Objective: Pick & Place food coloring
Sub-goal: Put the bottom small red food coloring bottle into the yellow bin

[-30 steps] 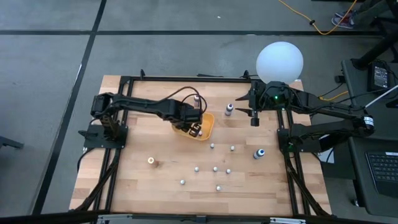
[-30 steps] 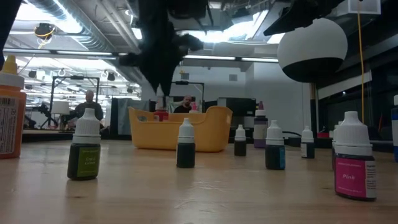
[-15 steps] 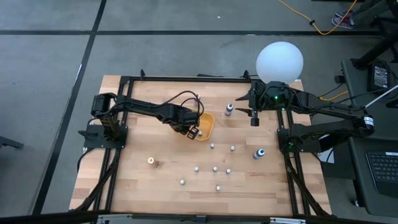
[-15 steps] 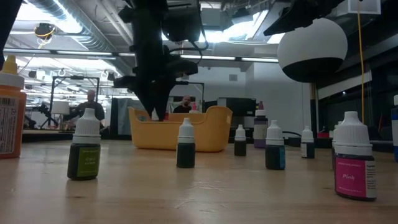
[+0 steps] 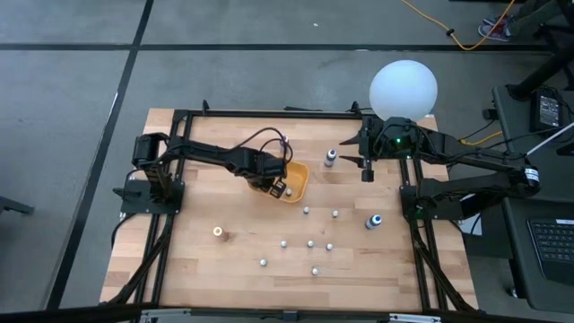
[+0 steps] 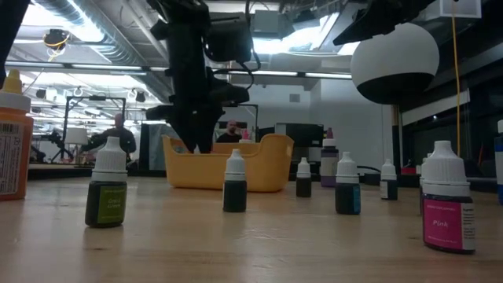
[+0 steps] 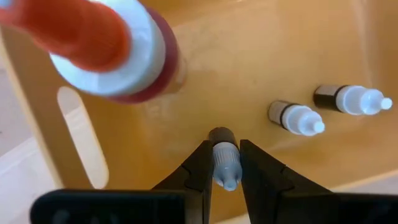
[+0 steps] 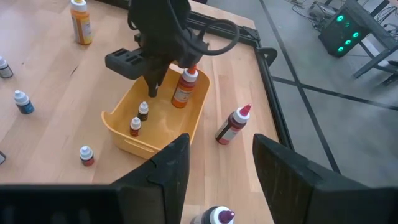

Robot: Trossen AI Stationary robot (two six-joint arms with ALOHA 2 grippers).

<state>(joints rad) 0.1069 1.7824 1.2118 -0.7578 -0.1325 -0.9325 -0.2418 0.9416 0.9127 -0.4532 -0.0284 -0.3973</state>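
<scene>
Nearest you in the low view, small dropper bottles [image 6: 234, 181] stand loose on the wooden table [image 5: 233, 260]. Behind them sits the yellow tray [image 8: 163, 120]. Your left gripper [image 7: 225, 182] reaches down into that tray, its fingers narrowed onto a small white-capped bottle [image 7: 224, 159] pinched between them. Two more little bottles [image 7: 296, 117] already stand on the tray floor just beside it, and a bigger orange-tipped bottle [image 8: 184, 86] stands at the tray's far end. Farther back, your right gripper [image 8: 214, 165] hangs above the right part of the table with its fingers spread apart and empty, near a dark red bottle [image 8: 234, 124] outside the tray.
</scene>
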